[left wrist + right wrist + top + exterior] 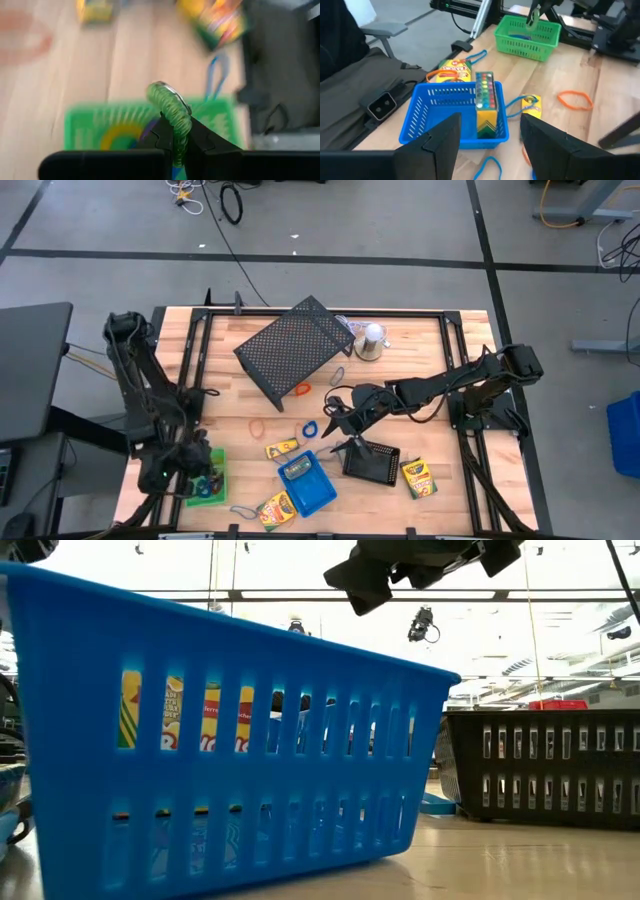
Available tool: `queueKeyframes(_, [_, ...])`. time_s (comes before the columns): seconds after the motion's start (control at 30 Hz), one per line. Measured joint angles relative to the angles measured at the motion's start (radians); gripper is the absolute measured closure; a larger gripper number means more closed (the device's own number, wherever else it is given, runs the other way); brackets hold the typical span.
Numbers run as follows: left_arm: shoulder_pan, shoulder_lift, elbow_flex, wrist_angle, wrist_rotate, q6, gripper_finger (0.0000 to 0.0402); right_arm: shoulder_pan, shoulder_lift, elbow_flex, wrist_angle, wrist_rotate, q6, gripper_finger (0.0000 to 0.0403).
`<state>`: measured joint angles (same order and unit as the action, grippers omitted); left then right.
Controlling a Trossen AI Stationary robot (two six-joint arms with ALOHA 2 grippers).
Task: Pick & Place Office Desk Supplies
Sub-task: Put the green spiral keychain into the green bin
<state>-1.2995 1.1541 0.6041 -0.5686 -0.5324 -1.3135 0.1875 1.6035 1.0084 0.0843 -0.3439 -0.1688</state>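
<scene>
Clamping a green coiled loop (pixel 171 107) between clenched jaws, the left gripper (pixel 175 142) hangs over the green tray (pixel 527 35) at the bench's (pixel 430 360) near left corner — the loop sticks up past the fingertips. The right gripper (pixel 487 137) hovers with jaws released well above the table near the blue tray (pixel 455 117), where a crayon box (pixel 485 102) stands upright — not touching it.

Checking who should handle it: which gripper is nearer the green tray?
Left. The left gripper, shut on a green loop, is right above the green tray; the right gripper is open, across the table.
</scene>
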Motion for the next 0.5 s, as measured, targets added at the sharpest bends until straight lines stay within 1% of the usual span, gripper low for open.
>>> queueKeyframes(0.1, [-0.011, 0.068, 0.000, -0.013, 0.074, -0.091, 0.0385, 0.000, 0.000, 0.000, -0.006, 0.015, 0.000, 0.0188])
queueKeyframes(0.27, [-0.010, 0.136, 0.000, 0.019, 0.098, -0.139, 0.0379, 0.000, 0.000, 0.000, -0.006, 0.036, 0.000, 0.0188])
queueKeyframes(0.37, [-0.010, 0.142, 0.000, 0.019, 0.100, -0.193, 0.0344, -0.002, 0.000, 0.000, -0.008, 0.049, 0.008, 0.0188])
queueKeyframes(0.5, [-0.010, 0.142, 0.000, 0.022, 0.084, -0.239, 0.0293, -0.002, 0.000, 0.000, -0.041, 0.119, 0.007, 0.0188])
